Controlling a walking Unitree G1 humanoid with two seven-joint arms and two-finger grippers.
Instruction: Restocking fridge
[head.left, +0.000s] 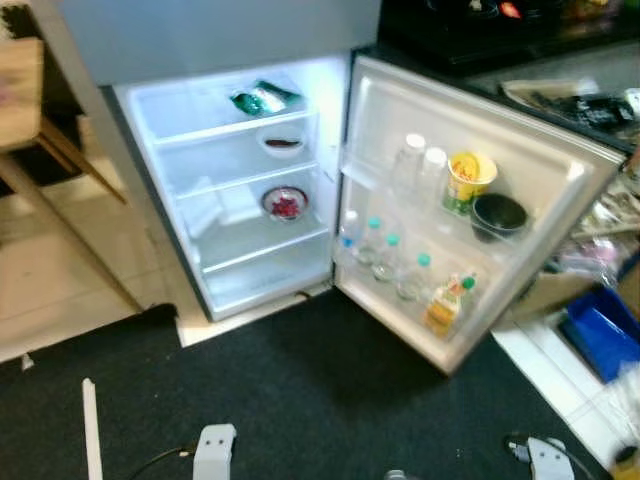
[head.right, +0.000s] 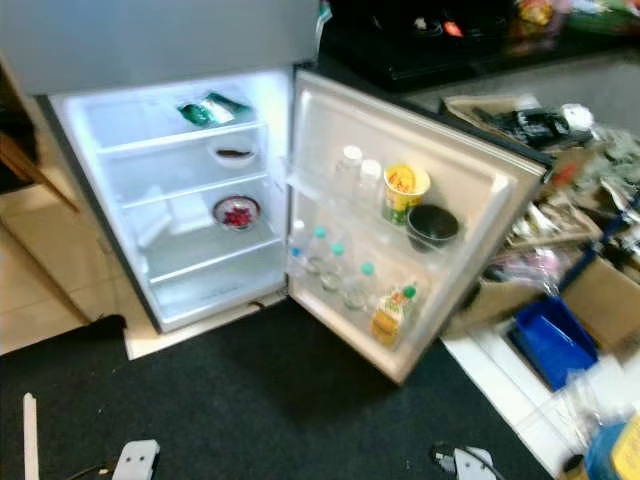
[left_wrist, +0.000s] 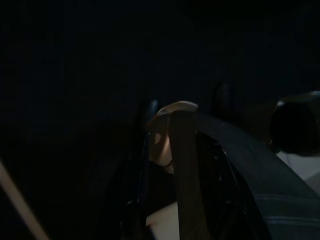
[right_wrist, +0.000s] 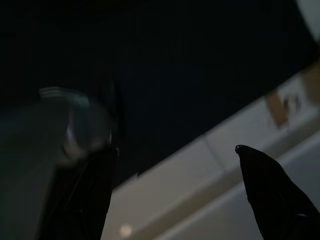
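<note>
The fridge (head.left: 170, 180) stands open and lit in front of me. Its shelves hold a green packet (head.left: 262, 98), a white bowl (head.left: 283, 143) and a bowl of red food (head.left: 285, 204). The open door (head.left: 560, 165) carries several clear bottles (head.left: 385, 255), two white-capped jars (head.left: 420, 160), a yellow noodle cup (head.left: 468, 180), a black bowl (head.left: 498, 213) and a yellow juice bottle (head.left: 446, 302). Both silver arms hang low, the left arm (head.left: 213, 450) and the right arm (head.left: 545, 458). My right gripper (right_wrist: 177, 148) is open over the floor, with a clear rounded thing (right_wrist: 75, 125) beside one finger. In the dark left wrist view a tan and grey object (left_wrist: 175, 145) sits close up.
A black mat (head.left: 320, 400) covers the floor before the fridge. To its right stand a blue bin (head.left: 600, 335), cardboard boxes (head.right: 600, 300) and clutter. A dark counter (head.left: 480, 40) runs behind the door. Wooden furniture legs (head.left: 60, 210) stand at the left over pale tiles.
</note>
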